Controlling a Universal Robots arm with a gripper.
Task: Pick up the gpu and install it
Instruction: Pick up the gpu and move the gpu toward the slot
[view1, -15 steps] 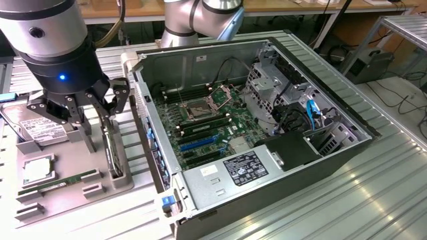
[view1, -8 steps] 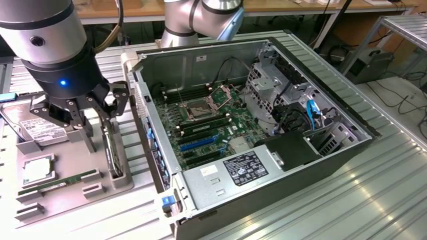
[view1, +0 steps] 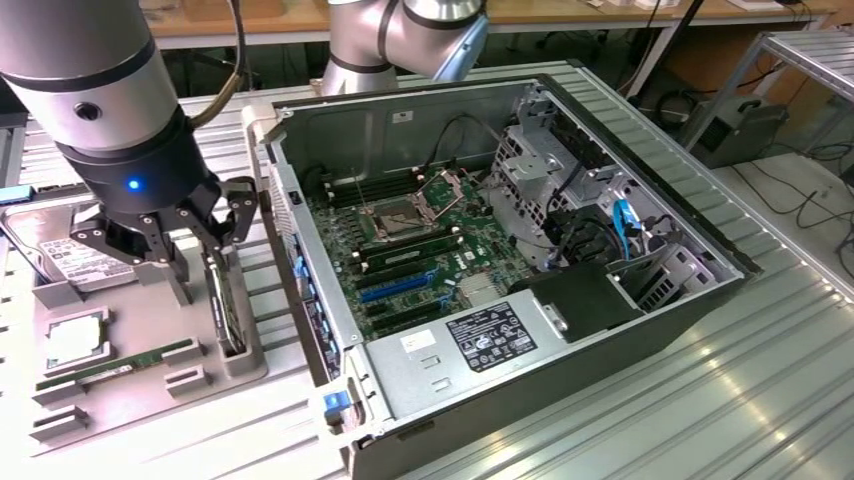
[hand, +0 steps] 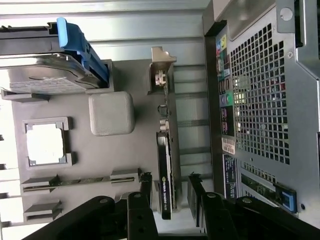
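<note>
The gpu (hand: 165, 172) is a thin black card standing on edge in a slot of the grey parts tray (hand: 127, 150), with its silver bracket (hand: 161, 65) at the far end. In the exterior view the gpu (view1: 227, 300) stands at the tray's right side, just beside the computer case. My gripper (hand: 170, 189) is open, one black finger (hand: 145, 186) on each side of the card's near end, with gaps to the card. Seen from outside, the gripper (view1: 211, 235) hangs directly above the card.
The open computer case (view1: 534, 250) lies to the exterior view's right, motherboard (view1: 414, 250) exposed. The tray (view1: 147, 400) also holds a hard drive (view1: 80, 260), a CPU (view1: 78, 340) and a green RAM stick (view1: 120, 365). The case's rear panel (hand: 265, 100) is close beside the card.
</note>
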